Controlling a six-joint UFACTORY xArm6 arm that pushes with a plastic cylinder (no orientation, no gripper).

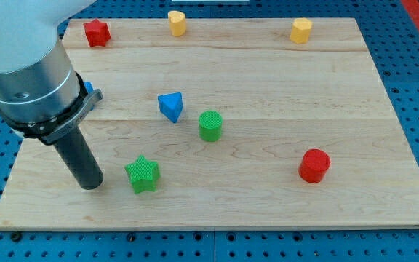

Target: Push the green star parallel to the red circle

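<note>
The green star (142, 175) lies on the wooden board at the lower left. The red circle (314, 165), a short cylinder, stands at the lower right, at about the same height in the view. My tip (91, 185) rests on the board just left of the green star, a small gap apart from it. The rod rises up and to the left into the large grey arm body.
A green cylinder (210, 125) and a blue triangle (171, 106) sit near the middle. A red star (97, 33) is at the top left. Two yellow blocks (177, 22) (301, 30) are along the top edge. A blue block (88, 90) peeks from behind the arm.
</note>
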